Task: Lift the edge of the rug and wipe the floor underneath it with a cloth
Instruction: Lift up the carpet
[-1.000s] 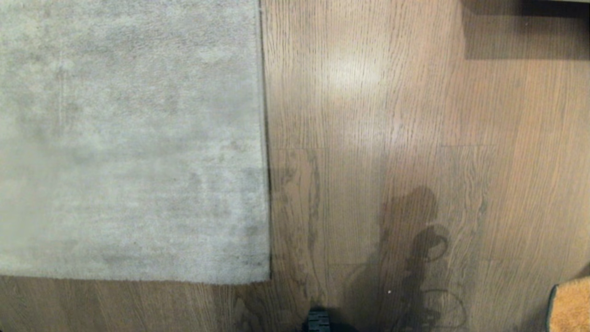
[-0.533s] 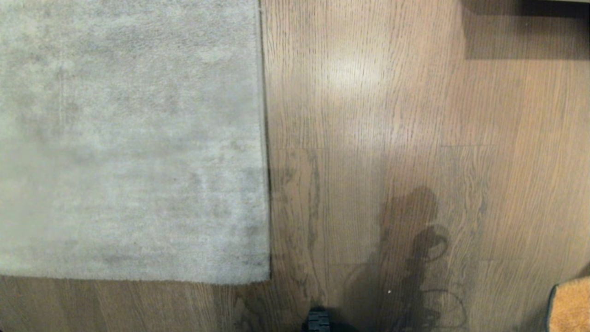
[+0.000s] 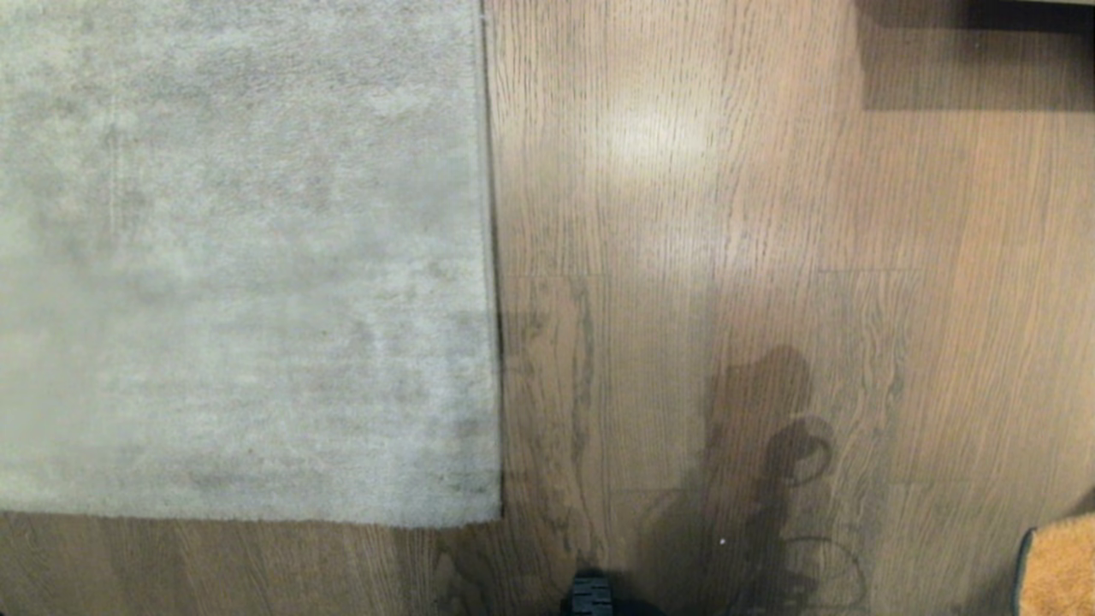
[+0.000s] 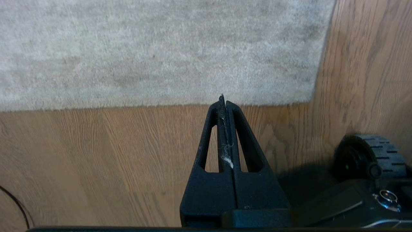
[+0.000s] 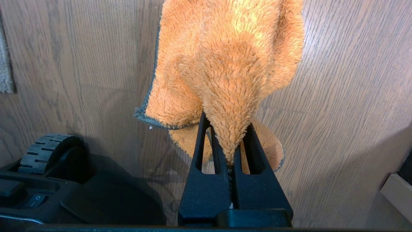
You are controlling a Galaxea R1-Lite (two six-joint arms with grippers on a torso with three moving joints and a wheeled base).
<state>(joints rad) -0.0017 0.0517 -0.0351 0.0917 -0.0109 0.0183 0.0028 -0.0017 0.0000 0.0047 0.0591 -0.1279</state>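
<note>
From the head view, the pale grey rug lies flat over the left half of the scene, and the rug edge (image 3: pixel 489 257) runs straight down to a corner near the bottom. The brown plank floor (image 3: pixel 684 214) fills the rest. A slice of the orange cloth (image 3: pixel 1059 569) shows at the lower right corner, well apart from the rug. Neither arm is visible here; only a dark base wheel (image 3: pixel 592 596) peeks in at the bottom.

In the left wrist view, the left gripper (image 4: pixel 223 100) hangs above bare floor just short of the rug's near border, its jaws pressed together and empty apart from a wisp of lint. The rug corner lies off to one side, and nothing is lifted yet.

In the right wrist view, the right gripper (image 5: pixel 229 141) has its jaws pinching a gathered fold of the fuzzy cloth, which droops over the floor with its dark grey trim hanging loose.

The risks, as I judge them: with the jaws closed, the left gripper would only push or ruck the rug border rather than get under it, so it must spread first. The short pile and flat lie give little to catch. The cloth's narrow pinch could slip during wiping.
</note>
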